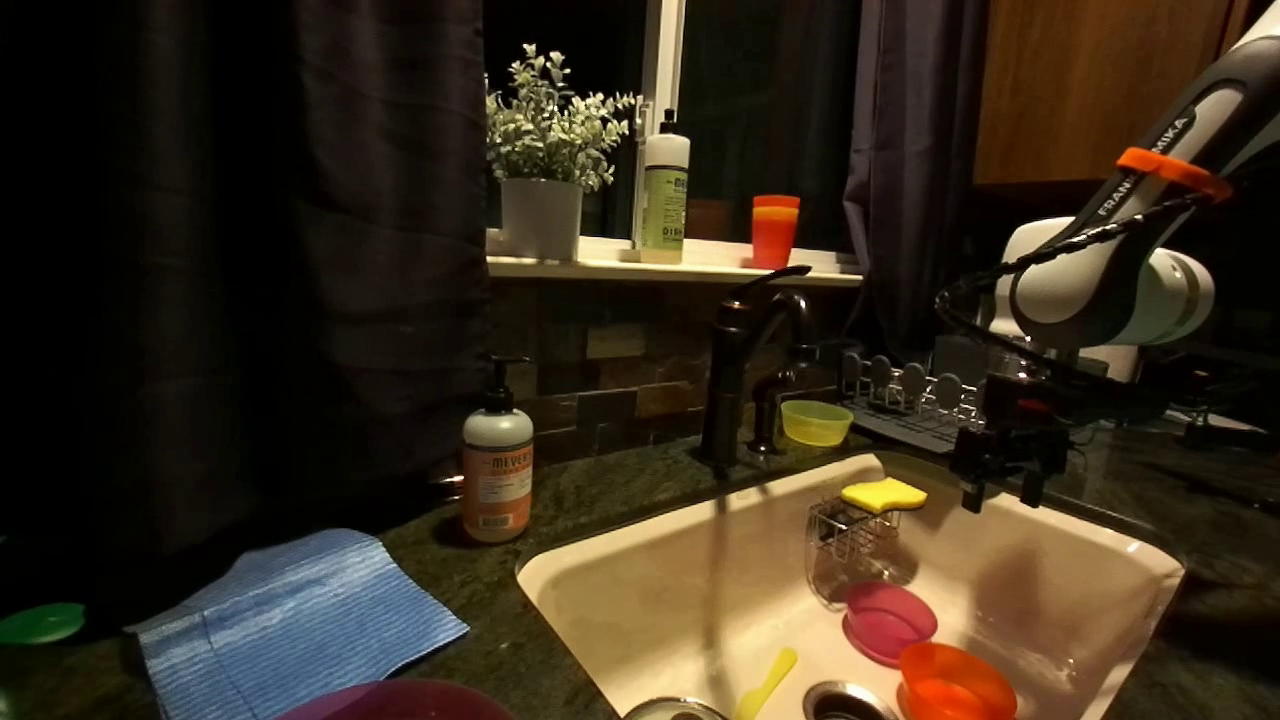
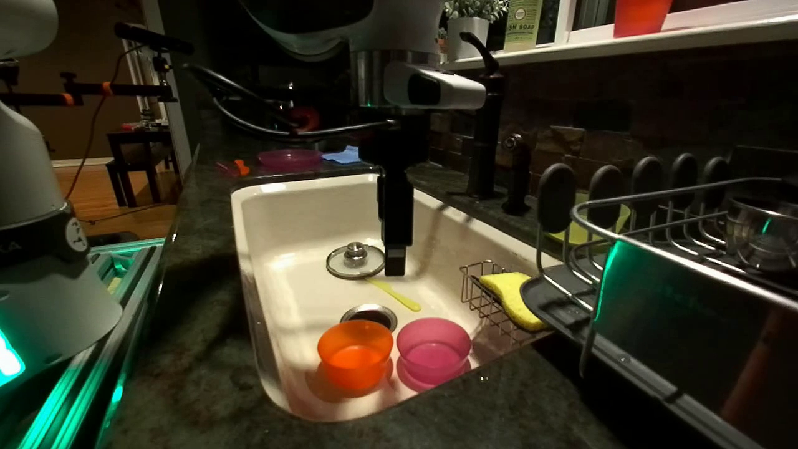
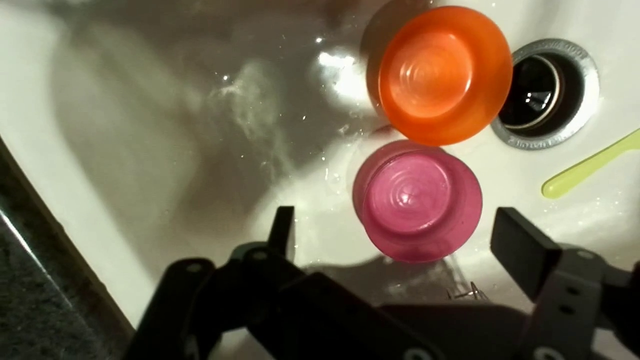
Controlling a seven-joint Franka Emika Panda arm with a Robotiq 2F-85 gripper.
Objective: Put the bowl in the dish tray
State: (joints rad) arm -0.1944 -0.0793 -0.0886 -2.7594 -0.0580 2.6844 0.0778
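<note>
A dark stone countertop (image 2: 199, 312) runs beneath a dark window (image 1: 780, 130), with a large cream sink basin (image 2: 274, 299) let into it. On the basin's floor, upright, stands the small round pink-magenta plastic bowl (image 3: 415, 200); the lift has yet to happen.

Being round, the bowl offers no long axis, so the grasp should turn only on centring. It lies below the black two-fingered gripper (image 1: 1003, 497), and the wrist view sets it between the fingers (image 3: 525, 252), a little nearer the one on the side of the steel-ringed drain (image 3: 547, 97). A small sideways correction may be wanted before going down.

The gripper hangs pointing straight down under the white robot arm (image 1: 1085, 280), well above the bowl, its fingers spread wide with nothing held; the gap is probably broad enough to straddle the rim.

Just beside the pink bowl is an orange plastic bowl (image 3: 445, 75); I cannot tell whether the rims touch. It sits off the line joining the fingers, so it should not stop either one. A thin wire caddy (image 1: 848, 530) bearing a yellow sponge (image 1: 885, 494) is near too, and could be brushed. The dark grey dish rack with upright prongs (image 1: 905, 428) stands on the countertop past the basin's corner.
</note>
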